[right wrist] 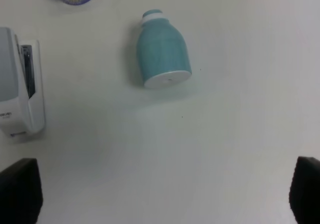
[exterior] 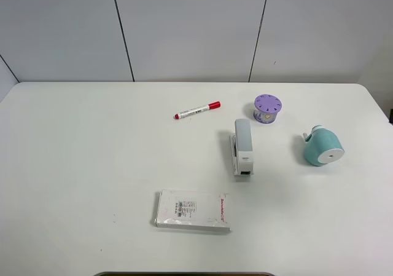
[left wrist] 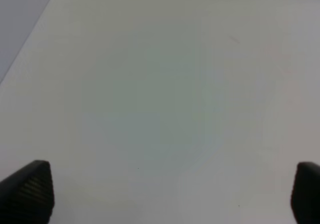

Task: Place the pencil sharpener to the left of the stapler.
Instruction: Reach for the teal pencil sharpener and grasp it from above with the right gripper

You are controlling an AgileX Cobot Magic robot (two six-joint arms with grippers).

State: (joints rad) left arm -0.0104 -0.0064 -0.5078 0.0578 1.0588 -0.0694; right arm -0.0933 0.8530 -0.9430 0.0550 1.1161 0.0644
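The teal pencil sharpener (exterior: 322, 147) lies on its side at the table's right, its flat white face toward the front; the right wrist view shows the sharpener (right wrist: 162, 56) too. The white and light-grey stapler (exterior: 242, 147) lies lengthwise near the middle, left of the sharpener; one end of the stapler (right wrist: 17, 89) shows in the right wrist view. My right gripper (right wrist: 165, 191) is open, hanging apart from the sharpener with nothing between its fingers. My left gripper (left wrist: 170, 194) is open over bare table. Neither arm appears in the high view.
A purple cylinder with holes (exterior: 268, 108) stands behind the stapler. A red-capped marker (exterior: 197, 110) lies at the back middle. A flat white packaged box (exterior: 193, 210) rests near the front. The white table (exterior: 86, 165) meets a grey wall behind.
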